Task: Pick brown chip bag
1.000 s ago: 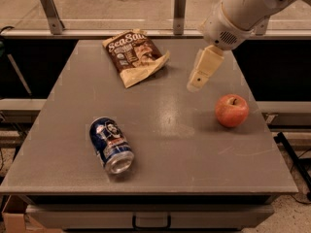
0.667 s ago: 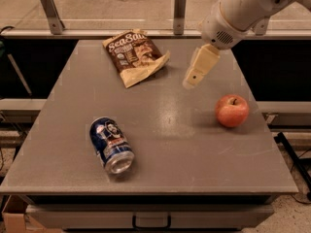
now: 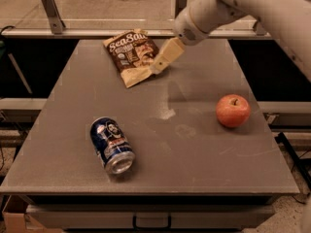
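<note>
The brown chip bag (image 3: pixel 130 53) lies flat at the far left-centre of the grey table (image 3: pixel 194 149), dark brown with white "Sea Salt" script and a tan bottom edge. My gripper (image 3: pixel 163 60) hangs from the white arm (image 3: pixel 228 8) that reaches in from the upper right. It points down and to the left, its tip right at the bag's right edge, over the tan corner. I cannot tell whether it touches the bag.
A blue drink can (image 3: pixel 112 145) lies on its side at the front left. A red apple (image 3: pixel 233 110) sits at the right. A metal rail (image 3: pixel 97 32) with posts runs behind the table's far edge.
My gripper has moved left across the far side of the table, from above the apple's side to the bag's right edge. The bag, can and apple have not moved.
</note>
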